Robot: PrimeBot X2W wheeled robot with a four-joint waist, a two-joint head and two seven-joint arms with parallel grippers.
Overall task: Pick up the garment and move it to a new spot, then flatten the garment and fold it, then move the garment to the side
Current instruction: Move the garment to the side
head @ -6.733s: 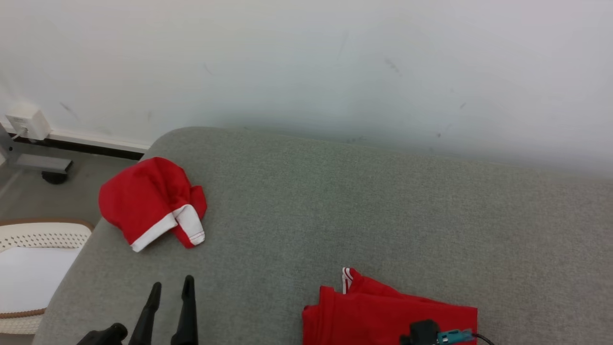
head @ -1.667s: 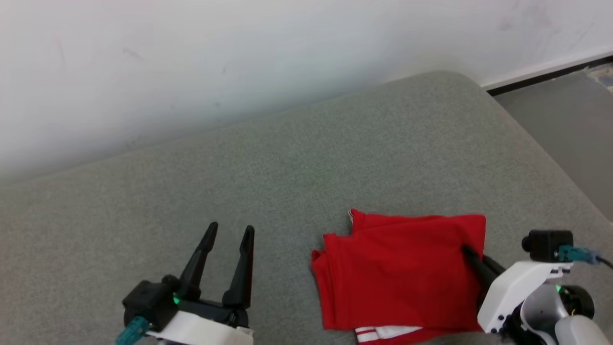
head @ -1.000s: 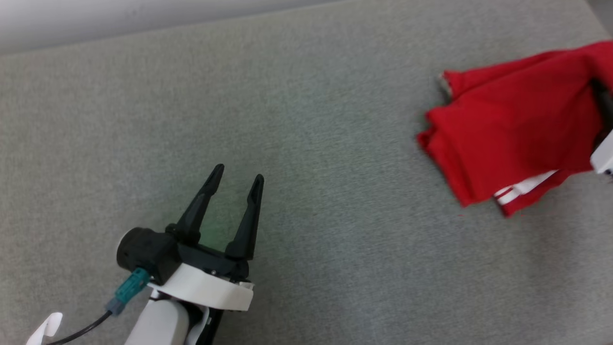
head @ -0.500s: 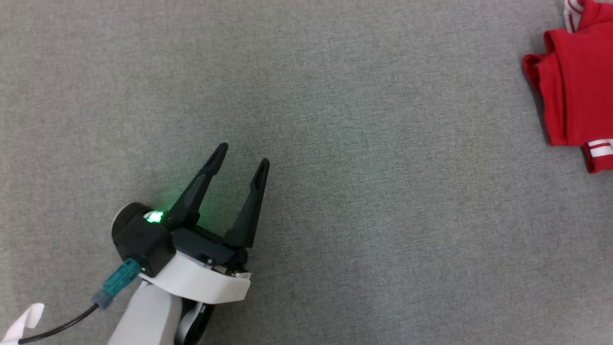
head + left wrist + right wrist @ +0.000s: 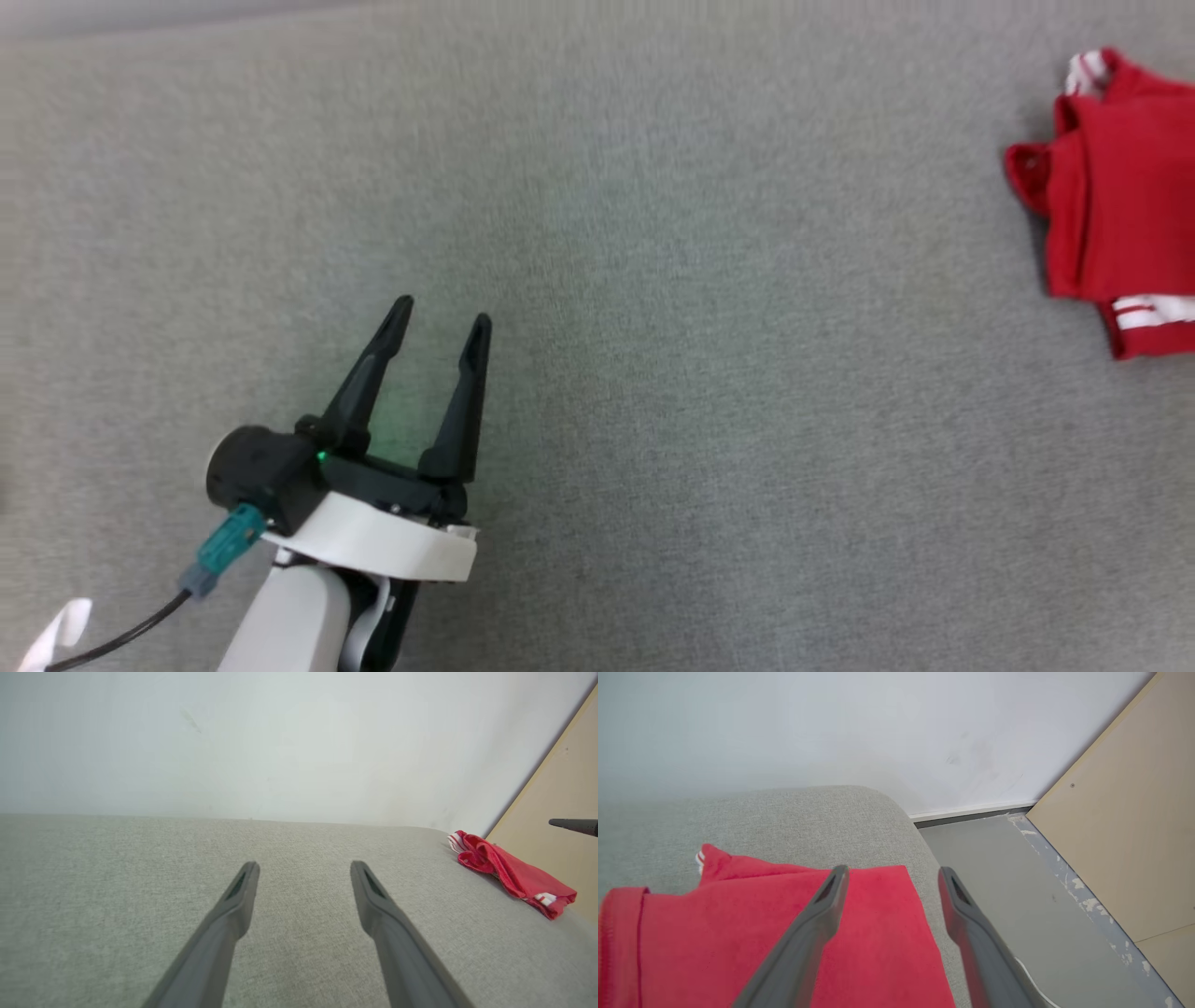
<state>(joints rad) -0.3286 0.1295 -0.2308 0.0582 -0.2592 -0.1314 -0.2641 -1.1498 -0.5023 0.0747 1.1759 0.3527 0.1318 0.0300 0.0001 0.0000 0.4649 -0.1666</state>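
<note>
The garment [image 5: 1116, 205] is a red piece folded into a compact, roughly rectangular bundle. Its layered edges show on the left side, with a white-striped band at its near corner and a bit of white trim at its far corner. It lies flat at the far right end of the grey fabric cushion [image 5: 709, 373]. To its left the cushion runs wide and bare up to the white wall [image 5: 280, 742]. On the right, the garment's edge sits just beside the cushion's rounded corner, with grey floor [image 5: 999, 868] and a pale wooden panel [image 5: 1125, 826] beyond. The left gripper [image 5: 442, 313] hovers over the bare cushion well apart from the garment, fingers spread and empty, pointing toward the wall. The right gripper [image 5: 893, 871] is likewise spread and empty, with one finger above the red cloth and the other above the cushion's edge and the floor.
</note>
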